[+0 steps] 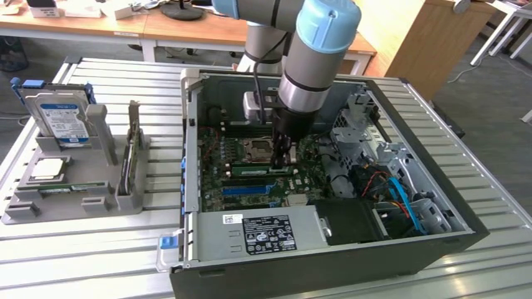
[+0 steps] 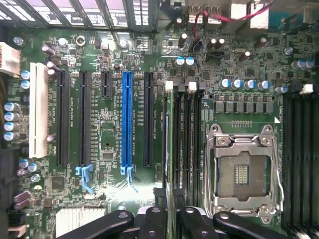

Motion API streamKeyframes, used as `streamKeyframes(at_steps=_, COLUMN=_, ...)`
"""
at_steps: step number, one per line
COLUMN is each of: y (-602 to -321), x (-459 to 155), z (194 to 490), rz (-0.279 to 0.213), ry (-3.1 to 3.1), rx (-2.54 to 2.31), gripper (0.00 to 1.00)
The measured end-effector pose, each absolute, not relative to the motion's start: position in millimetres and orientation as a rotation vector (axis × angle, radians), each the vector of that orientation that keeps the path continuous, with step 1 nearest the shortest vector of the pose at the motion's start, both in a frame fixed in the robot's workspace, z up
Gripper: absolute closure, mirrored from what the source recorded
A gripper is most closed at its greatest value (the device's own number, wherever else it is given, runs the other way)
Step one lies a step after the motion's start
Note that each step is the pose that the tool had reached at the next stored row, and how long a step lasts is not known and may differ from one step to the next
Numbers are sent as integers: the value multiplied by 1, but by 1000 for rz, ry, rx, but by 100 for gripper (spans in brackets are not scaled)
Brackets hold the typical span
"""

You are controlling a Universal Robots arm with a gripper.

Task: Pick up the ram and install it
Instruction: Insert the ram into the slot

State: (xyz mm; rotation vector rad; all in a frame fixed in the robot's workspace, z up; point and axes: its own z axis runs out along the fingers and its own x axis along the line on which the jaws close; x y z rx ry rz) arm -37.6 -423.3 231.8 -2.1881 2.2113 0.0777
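The ram [image 2: 170, 139] is a thin green stick standing on edge in the outermost of the black memory slots [image 2: 192, 144], next to the CPU socket [image 2: 242, 172]. In the exterior view the ram [image 1: 249, 168] lies along the motherboard inside the open PC case [image 1: 191, 156]. My gripper [image 2: 172, 217] straddles one end of the stick, its black fingers [image 2: 158, 219] a little apart on either side of it. The gripper [image 1: 283, 163] reaches straight down into the case. A second, similar stick [image 1: 75, 187] lies flat in the grey holder outside the case.
The grey holder [image 1: 21, 212] at the exterior view's left also carries a hard drive [image 1: 62, 118], a silver CPU chip [image 1: 46, 169] and an upright card [image 1: 131, 156]. A blue expansion slot [image 2: 126, 119], drive cage [image 1: 365, 118] and cables [image 1: 399, 193] crowd the case.
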Motion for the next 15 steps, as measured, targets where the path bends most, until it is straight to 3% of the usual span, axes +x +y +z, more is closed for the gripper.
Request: streamKeyframes(at_steps=15, y=-423, x=-38, z=257, rz=77, ry=2211, rx=-2188, gripper=81)
